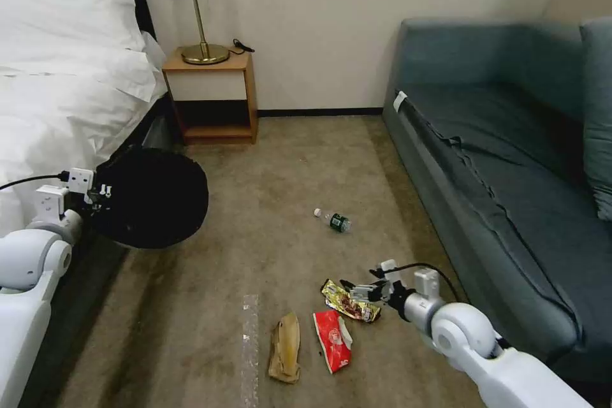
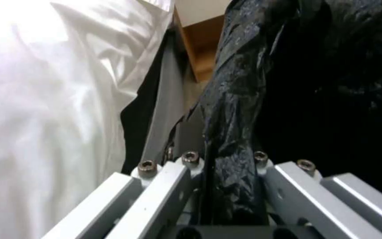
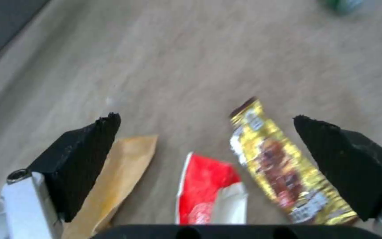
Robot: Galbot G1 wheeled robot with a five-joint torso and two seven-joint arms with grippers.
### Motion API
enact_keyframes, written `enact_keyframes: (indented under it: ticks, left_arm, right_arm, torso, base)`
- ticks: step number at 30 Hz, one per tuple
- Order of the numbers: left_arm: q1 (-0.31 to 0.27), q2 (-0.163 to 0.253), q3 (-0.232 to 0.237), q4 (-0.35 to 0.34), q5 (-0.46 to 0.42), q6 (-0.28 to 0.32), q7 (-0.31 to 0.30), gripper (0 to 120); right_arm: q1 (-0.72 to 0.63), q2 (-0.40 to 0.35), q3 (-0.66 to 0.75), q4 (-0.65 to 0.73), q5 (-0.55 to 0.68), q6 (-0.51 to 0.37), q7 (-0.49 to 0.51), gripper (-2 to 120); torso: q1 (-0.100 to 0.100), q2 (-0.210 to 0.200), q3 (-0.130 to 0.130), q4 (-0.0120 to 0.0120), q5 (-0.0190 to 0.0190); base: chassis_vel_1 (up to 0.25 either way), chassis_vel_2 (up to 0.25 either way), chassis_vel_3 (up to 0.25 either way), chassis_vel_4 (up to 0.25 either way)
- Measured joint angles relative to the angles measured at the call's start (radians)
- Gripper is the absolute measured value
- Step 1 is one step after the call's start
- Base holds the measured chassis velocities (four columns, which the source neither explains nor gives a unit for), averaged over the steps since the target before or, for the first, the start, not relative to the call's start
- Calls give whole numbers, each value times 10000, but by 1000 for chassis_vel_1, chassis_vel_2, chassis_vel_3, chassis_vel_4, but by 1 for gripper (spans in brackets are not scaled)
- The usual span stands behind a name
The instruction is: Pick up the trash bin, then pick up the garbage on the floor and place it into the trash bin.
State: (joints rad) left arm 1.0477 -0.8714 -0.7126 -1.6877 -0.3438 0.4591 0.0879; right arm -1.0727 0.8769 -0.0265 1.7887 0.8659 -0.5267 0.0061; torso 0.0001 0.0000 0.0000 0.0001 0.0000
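My left gripper [image 1: 95, 194] is shut on the rim of the trash bin [image 1: 150, 197], holding it off the floor beside the bed with its black-bagged mouth facing me. The left wrist view shows its fingers [image 2: 164, 186] clamped on the crinkled black bag [image 2: 233, 186]. The garbage lies on the carpet. My right gripper [image 1: 352, 290] hovers open and low over the gold-brown wrapper [image 1: 349, 301]. Close by lie the red snack packet [image 1: 333, 339] and the brown paper bag [image 1: 285, 347]; the small bottle [image 1: 335, 220] is farther off. Seen from the right wrist, the open gripper [image 3: 205, 117] frames the wrapper [image 3: 279, 166], packet [image 3: 204, 189] and paper bag [image 3: 116, 176].
A bed with white linen [image 1: 57, 95] runs along the left. A wooden nightstand [image 1: 213, 99] with a brass lamp stands against the far wall. A grey-blue sofa [image 1: 503, 172] lines the right side. A strip of clear tape [image 1: 250, 344] lies on the carpet.
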Motion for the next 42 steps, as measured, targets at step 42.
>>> enact_keyframes:
  ticks: [42]
  left_arm:
    - [360,-1421,-313,117,667,-280,262,4]
  right_arm:
    - [1889,3095,-3848,-4430,-1702,1585,-1014,100]
  torso:
    - [0,0,0,0,-2]
  base:
    - [0,0,0,0]
